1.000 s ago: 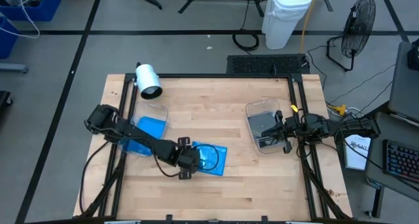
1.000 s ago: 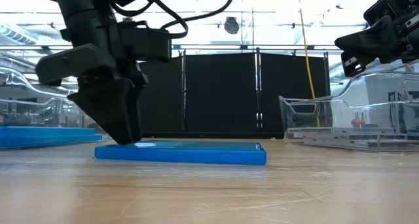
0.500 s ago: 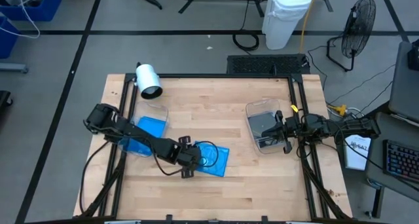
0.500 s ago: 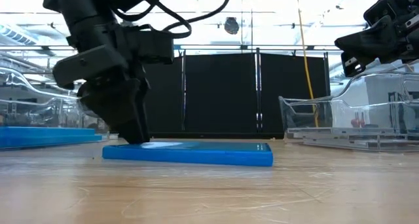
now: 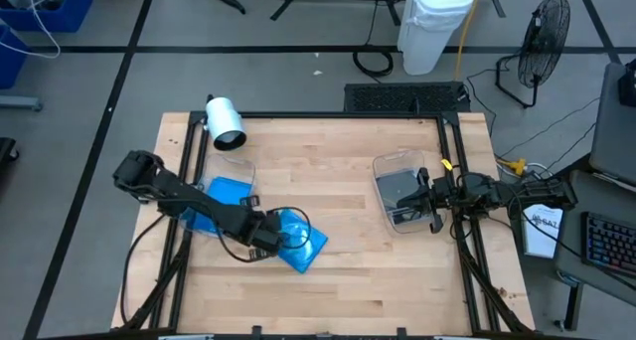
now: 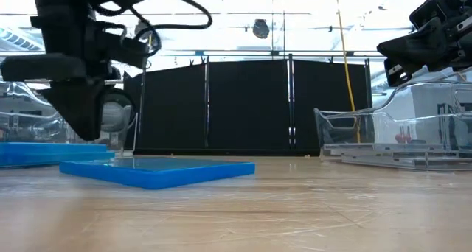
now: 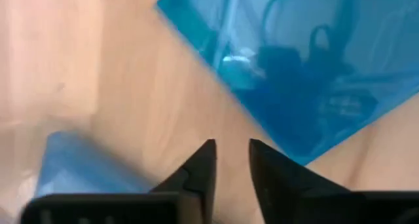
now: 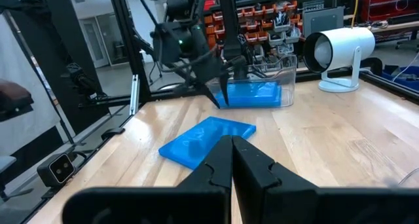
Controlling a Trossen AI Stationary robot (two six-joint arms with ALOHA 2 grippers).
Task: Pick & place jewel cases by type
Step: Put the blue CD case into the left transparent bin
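A bright blue jewel case (image 5: 300,244) lies flat on the wood, turned askew; it also shows in the low view (image 6: 158,171) and the right wrist view (image 8: 206,140). My left gripper (image 5: 264,239) hangs just off the case's left corner, raised above the table (image 6: 90,134). Its fingers point down, narrowly open over bare wood (image 7: 229,152), and hold nothing. Another blue case (image 5: 225,195) lies in the clear left tub (image 5: 238,171). Dark cases lie in the clear right tub (image 5: 397,191). My right gripper (image 5: 433,197) waits, shut, at that tub's right side (image 8: 230,145).
A white cylindrical device (image 5: 226,121) stands at the table's far left corner. Black frame rails (image 5: 452,151) run along the table's left and right sides. Bare wood lies between the two tubs and toward the near edge.
My left gripper has drawn back toward the table's left edge and risen off the blue case. The case has slid a little to the left and turned about, now lying askew on the wood. My right arm has kept still.
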